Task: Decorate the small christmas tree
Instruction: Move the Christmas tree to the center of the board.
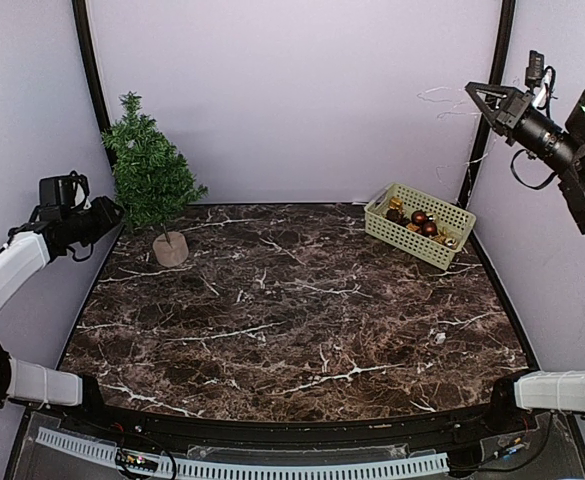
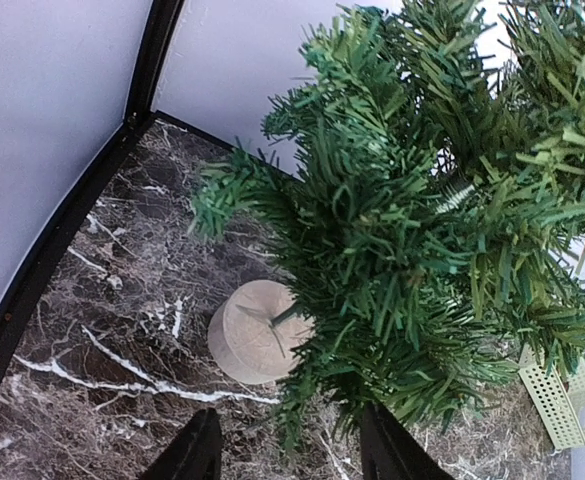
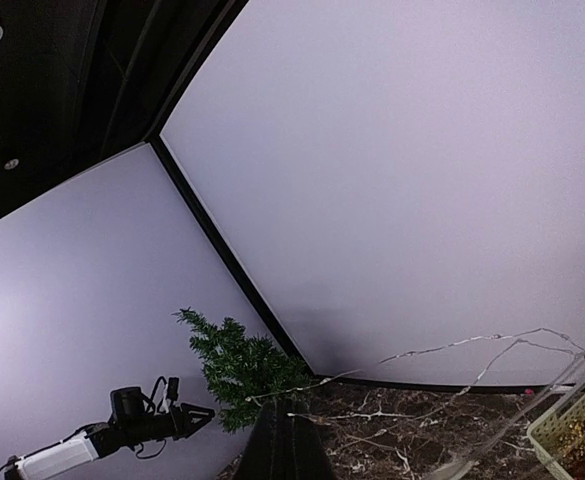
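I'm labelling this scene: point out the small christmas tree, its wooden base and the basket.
small christmas tree (image 1: 152, 175), top external view, middle of its branches.
wooden base (image 2: 247, 325), left wrist view, its flat top.
basket (image 1: 402, 240), top external view, near wall.

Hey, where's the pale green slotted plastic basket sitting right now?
In the top external view, the pale green slotted plastic basket sits at the dark marble table's far right corner, across from the small dark-green fir tree at far left.

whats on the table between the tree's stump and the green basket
Nothing. In the top view, the marble tabletop is bare between the stump of the small christmas tree and the basket.
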